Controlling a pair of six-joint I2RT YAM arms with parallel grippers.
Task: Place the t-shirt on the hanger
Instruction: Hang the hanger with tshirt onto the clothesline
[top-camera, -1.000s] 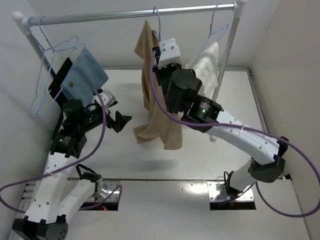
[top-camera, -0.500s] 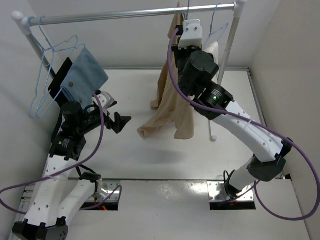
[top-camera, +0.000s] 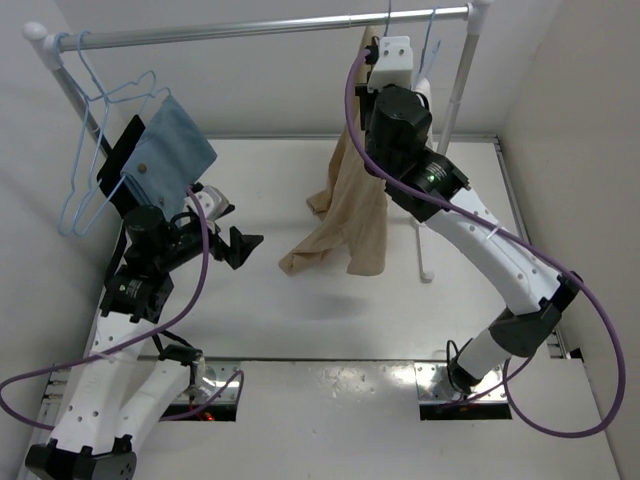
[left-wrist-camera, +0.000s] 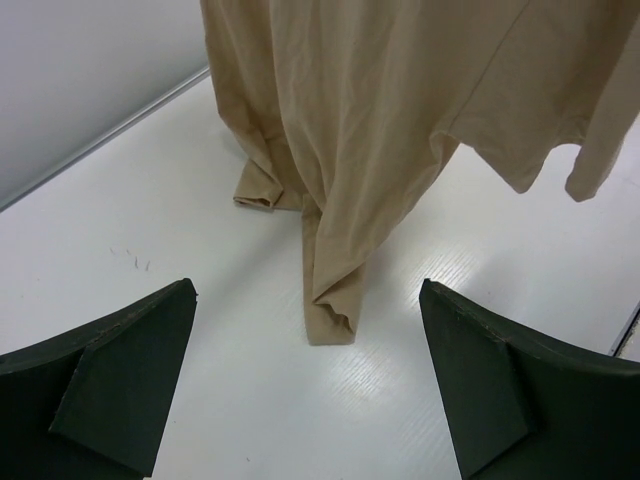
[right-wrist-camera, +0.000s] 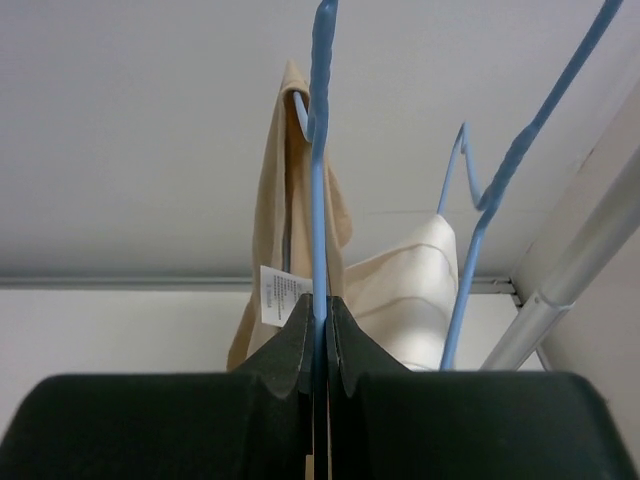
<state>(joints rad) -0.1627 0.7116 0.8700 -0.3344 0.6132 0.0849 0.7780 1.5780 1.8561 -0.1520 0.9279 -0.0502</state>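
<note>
The tan t-shirt (top-camera: 350, 205) hangs on the light-blue wire hanger (right-wrist-camera: 319, 150) and trails down over the table, its lower folds clear of it. My right gripper (right-wrist-camera: 318, 305) is shut on the hanger's wire and holds it up by the rail (top-camera: 270, 28), with the hook (top-camera: 386, 14) at the bar. It is raised at the top right of the top view (top-camera: 388, 62). My left gripper (top-camera: 245, 243) is open and empty, high over the table, left of the shirt; its fingers (left-wrist-camera: 110, 380) frame the hem.
A like hanger with white cloth (right-wrist-camera: 425, 290) hangs just right of mine, by the rack's right post (top-camera: 455, 95). Hangers with blue cloth (top-camera: 165, 150) hang at the rail's left end. A wall stands behind the rack.
My right gripper carried the hanger and shirt to the right, from mid-rail to the bar near the white-cloth hanger. The shirt swung right with it. The left arm barely moved.
</note>
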